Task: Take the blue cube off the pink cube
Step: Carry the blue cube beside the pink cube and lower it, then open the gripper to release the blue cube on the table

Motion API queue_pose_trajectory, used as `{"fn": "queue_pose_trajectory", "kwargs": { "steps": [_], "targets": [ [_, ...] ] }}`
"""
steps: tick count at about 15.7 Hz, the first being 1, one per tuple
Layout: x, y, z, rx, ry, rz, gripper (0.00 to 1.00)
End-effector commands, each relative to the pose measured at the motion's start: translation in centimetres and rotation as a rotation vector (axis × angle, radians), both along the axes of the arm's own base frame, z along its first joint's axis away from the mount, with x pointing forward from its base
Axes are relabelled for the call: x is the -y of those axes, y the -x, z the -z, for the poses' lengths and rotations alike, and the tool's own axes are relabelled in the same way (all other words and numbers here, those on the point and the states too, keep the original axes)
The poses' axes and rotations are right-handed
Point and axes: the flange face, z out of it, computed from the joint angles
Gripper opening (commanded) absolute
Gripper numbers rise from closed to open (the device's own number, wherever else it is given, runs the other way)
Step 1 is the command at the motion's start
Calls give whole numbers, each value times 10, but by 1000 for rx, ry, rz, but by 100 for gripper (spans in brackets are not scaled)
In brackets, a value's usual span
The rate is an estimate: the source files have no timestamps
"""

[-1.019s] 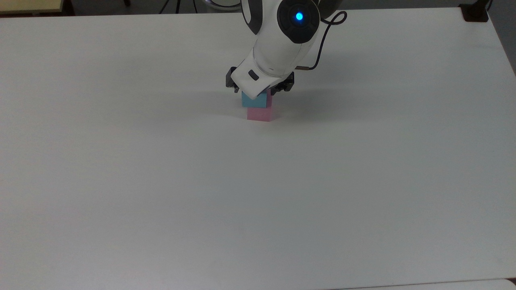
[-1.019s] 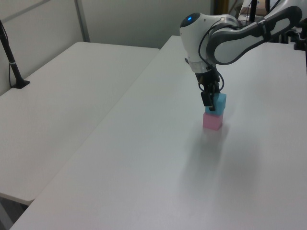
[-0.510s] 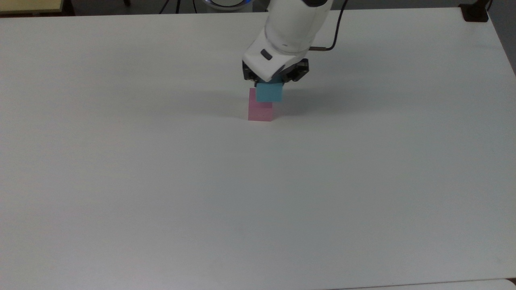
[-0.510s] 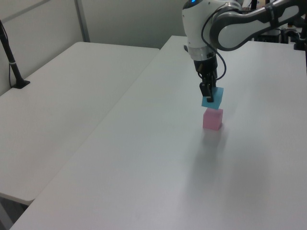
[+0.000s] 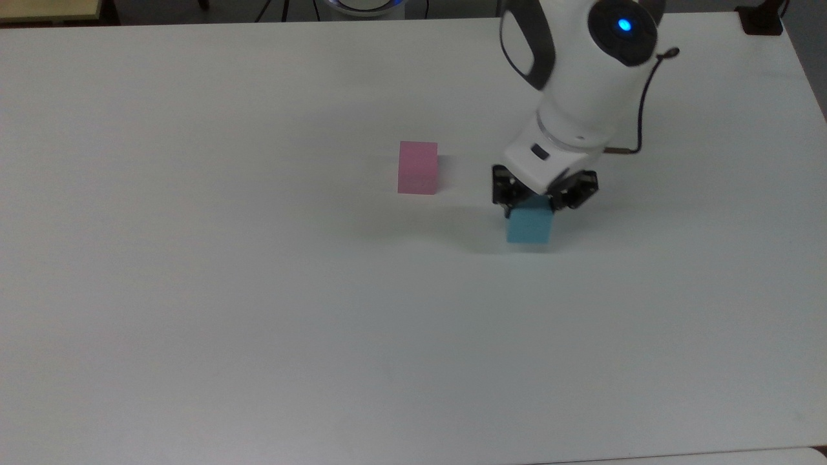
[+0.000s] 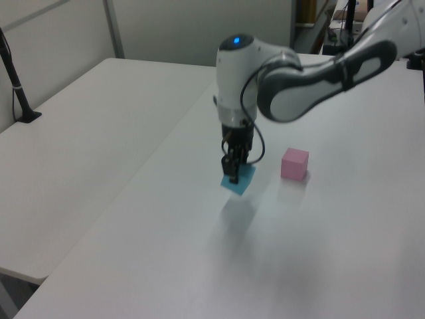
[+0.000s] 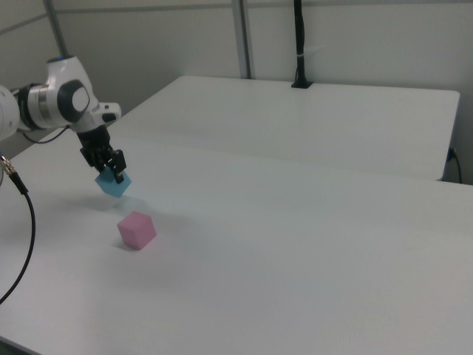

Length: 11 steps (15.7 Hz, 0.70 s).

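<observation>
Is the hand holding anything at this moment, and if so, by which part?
Yes. The hand is shut on the blue cube, pinching its upper part between the fingers; the cube hangs tilted, apart from the pink cube.

Even bright overhead light, soft faint shadows on table (image 5: 258,323), slight blur

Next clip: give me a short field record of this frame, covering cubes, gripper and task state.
blue cube: held tilted, off the stack, apart from the pink cube
pink cube: alone on the table, nothing on top
gripper: shut on the blue cube, to the top view's right of the pink cube
task state: blue cube off; not yet released
</observation>
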Motion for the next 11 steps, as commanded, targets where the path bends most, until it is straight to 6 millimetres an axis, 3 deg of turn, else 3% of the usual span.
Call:
{"fn": "queue_pose_trajectory", "kwargs": {
  "steps": [1, 3, 4, 5, 8, 11],
  "targets": [
    [-23, -16, 19, 44, 2, 1, 58],
    [-26, -18, 30, 44, 7, -3, 71],
    [-25, -18, 33, 45, 9, -1, 94],
    [-24, -18, 35, 44, 12, -5, 100],
    [-24, -18, 34, 48, 23, -19, 100],
    [-15, -3, -15, 66, -8, -14, 100]
  ]
}}
